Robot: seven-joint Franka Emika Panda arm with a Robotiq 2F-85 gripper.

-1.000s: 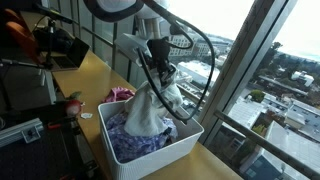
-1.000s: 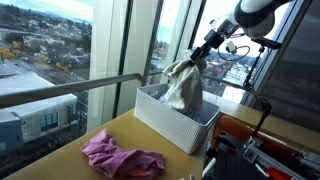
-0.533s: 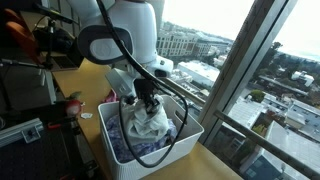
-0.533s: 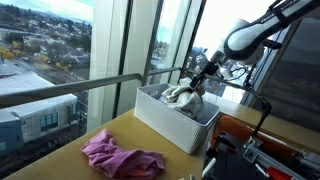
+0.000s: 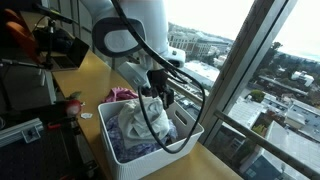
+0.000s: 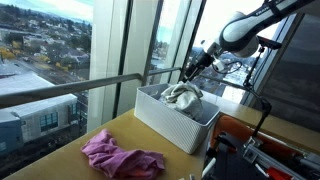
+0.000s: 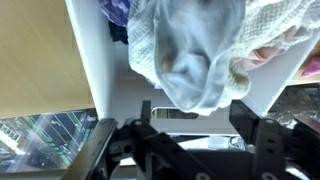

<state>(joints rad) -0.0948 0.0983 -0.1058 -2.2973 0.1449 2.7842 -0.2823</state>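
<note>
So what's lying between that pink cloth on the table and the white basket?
Nothing. In an exterior view, only bare tabletop separates the pink cloth from the white basket.

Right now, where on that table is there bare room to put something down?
Bare wood of the table lies between the pink cloth and the window, and a strip between that cloth and the white bin. The bin itself is crowded: heaped cloths, with the gripper just above them.

A pink cloth (image 6: 122,157) is laid crumpled on the near wooden table (image 6: 55,162); a grey rail (image 6: 70,92) is seen beyond. Black equipment (image 5: 55,45) is stacked far left.
</note>
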